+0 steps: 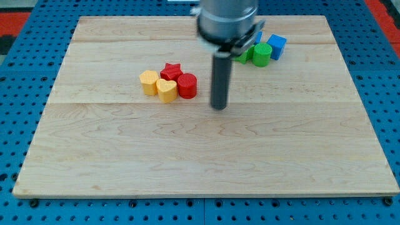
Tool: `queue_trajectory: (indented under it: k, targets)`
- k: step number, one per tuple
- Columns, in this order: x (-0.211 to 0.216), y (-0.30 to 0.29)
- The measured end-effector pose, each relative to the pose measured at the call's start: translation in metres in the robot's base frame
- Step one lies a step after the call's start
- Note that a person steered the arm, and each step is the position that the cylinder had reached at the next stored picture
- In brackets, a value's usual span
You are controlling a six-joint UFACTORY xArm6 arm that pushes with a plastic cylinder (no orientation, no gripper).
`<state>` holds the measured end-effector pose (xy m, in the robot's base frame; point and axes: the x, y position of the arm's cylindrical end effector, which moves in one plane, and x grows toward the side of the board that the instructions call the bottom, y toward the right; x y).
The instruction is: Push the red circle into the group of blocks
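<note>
my tip [219, 107] stands free just right of the red circle [187, 85], holding nothing. the circle touches the yellow heart [166, 90] and red star [171, 71] left of the board's centre.

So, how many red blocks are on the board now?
2. The red star sits at the top of the left cluster, and the red circle is on its right side, left of my tip. The arm may hide others.
</note>
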<state>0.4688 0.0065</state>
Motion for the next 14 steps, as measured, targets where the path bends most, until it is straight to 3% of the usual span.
queue_trajectory:
  k: [1, 2, 4, 5, 7, 8, 9, 10, 11, 12, 14]
  targets:
    - [-0.031, -0.037]
    - [-0.068, -0.036]
    - [-0.153, 0.015]
    - [-0.148, 0.003]
    - [-0.191, -0.036]
    - [-0.192, -0.002]
    - [-0.213, -0.043]
    - [-0.232, 0.005]
    - [-0.222, 0.043]
    - [-0.239, 0.026]
    - [-0.151, -0.114]
